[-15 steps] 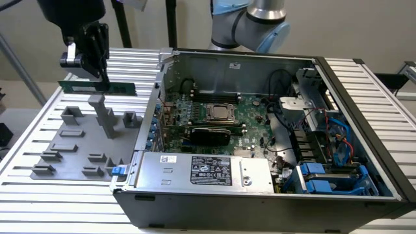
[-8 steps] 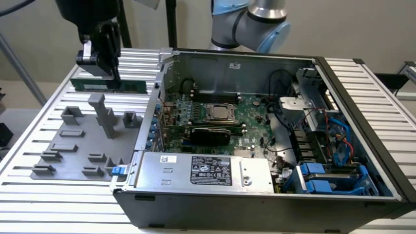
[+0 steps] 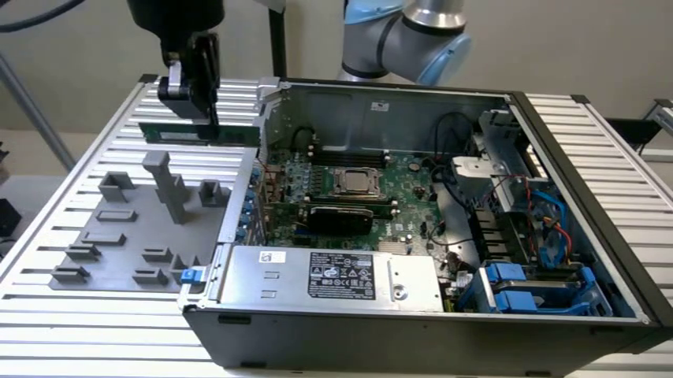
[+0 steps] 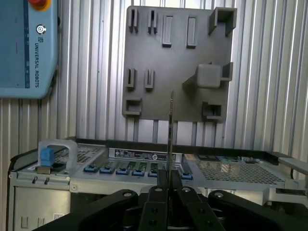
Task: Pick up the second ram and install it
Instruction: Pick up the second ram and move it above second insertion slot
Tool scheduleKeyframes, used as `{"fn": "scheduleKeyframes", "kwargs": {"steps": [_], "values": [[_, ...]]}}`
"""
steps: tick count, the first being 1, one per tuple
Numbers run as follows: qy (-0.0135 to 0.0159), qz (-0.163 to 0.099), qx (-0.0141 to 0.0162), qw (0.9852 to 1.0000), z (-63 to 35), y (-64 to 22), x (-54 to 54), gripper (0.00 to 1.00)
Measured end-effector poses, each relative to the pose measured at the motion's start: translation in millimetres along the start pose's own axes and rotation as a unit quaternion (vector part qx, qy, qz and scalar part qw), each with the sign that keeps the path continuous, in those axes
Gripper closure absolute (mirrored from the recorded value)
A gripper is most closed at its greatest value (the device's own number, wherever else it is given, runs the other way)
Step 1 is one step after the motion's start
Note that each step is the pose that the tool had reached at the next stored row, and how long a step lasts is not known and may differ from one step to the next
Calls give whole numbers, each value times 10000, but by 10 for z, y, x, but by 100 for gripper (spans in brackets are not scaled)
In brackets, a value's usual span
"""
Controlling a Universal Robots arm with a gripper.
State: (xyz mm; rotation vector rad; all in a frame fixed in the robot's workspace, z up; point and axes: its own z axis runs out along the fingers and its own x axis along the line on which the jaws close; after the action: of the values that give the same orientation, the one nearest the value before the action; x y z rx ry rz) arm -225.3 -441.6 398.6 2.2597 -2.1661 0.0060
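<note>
Beside the open PC case [image 3: 421, 315], on the exterior view's left and past the far edge of the grey fixture plate [image 3: 126, 228]: gripper [image 3: 207, 118] jaws pinched narrow on the second ram [image 3: 236, 135], held level, off the table [image 3: 63, 315].

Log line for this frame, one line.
gripper: shut on second ram | second ram: held off the table, exterior view's left of the PC case | install: not yet done
</note>
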Motion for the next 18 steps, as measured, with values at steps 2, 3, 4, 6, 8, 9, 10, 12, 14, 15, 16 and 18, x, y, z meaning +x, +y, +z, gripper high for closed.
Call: {"fn": "scheduleKeyframes", "kwargs": {"steps": [2,3,4,6,8,9,10,12,14,15,16,18], "values": [[-2,0,0,10000,-3,-67,-15,86],[-3,0,0,10000,-5,-100,-22,86],[-4,1,0,10000,-6,-132,-29,86],[-5,0,0,10000,-8,-198,-42,86],[-8,0,0,10000,-10,-268,-56,86],[-9,0,0,10000,-10,-303,-63,86],[-10,1,0,10000,-11,-339,-69,86],[-13,0,0,10000,-11,-412,-82,86],[-17,0,-1,10000,-12,-493,-94,86],[-19,0,-1,10000,-12,-533,-99,86],[-22,1,-1,10000,-12,-573,-105,86],[-27,0,-1,10000,-13,-654,-117,86]]}}
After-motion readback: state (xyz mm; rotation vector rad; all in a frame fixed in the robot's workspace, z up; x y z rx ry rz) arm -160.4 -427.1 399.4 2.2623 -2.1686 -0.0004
